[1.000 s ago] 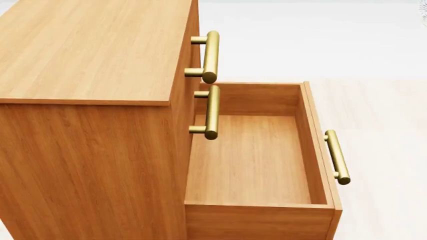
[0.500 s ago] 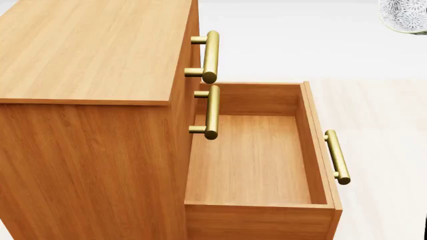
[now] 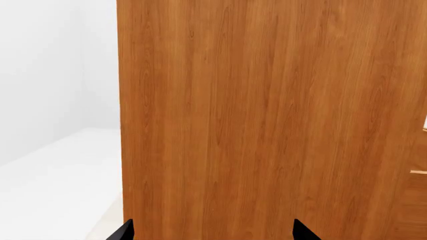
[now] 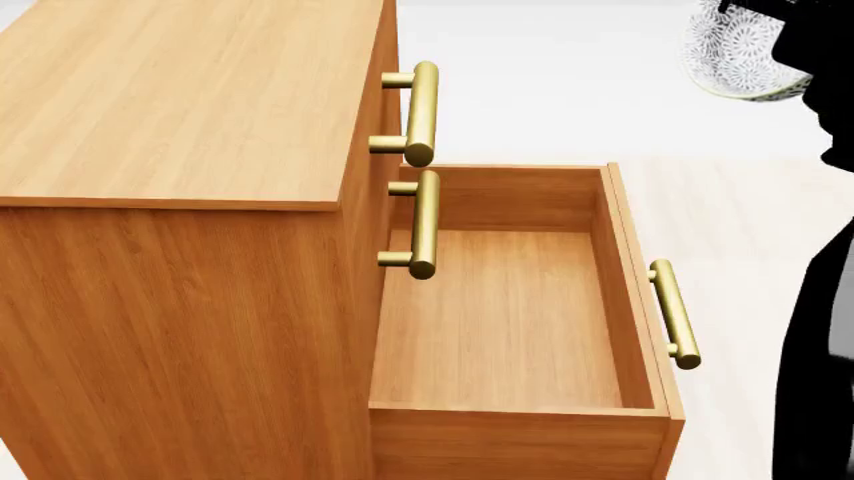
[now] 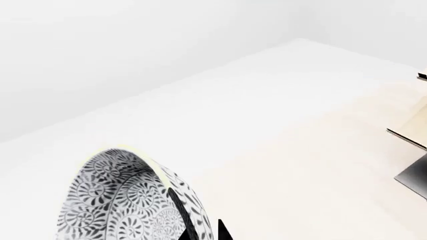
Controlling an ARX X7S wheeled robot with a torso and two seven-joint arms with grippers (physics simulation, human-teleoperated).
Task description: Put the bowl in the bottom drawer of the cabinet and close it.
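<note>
Left wrist view: the left gripper (image 3: 212, 235) shows only as 2 dark fingertips at the frame edge, set well apart with nothing between them, so it stands released. It faces a plain side panel of the cabinet (image 3: 267, 115) from close by; white floor lies beside the panel.

Head view: the right arm (image 4: 817, 330) rises as a black shape along the view's right edge, and its upper part reaches the top right corner, where the bowl (image 4: 734, 58) hangs tilted against it, well above the floor and beyond the drawer's front. The bottom drawer (image 4: 514, 320) is pulled out, its box bare inside, its brass handle (image 4: 674, 313) on the front. The 2 upper drawers are shut. 0.5 s ago only a part of the bowl showed in that corner and no arm; 1.0 s ago only a sliver of it showed. Cabinet and drawer have not moved.

Right wrist view: the right gripper (image 5: 200, 231) is clenched on the bowl's rim, 1 dark finger inside the wall and 1 outside. The bowl (image 5: 123, 200) stands on edge, its patterned inside towards the camera.
</note>
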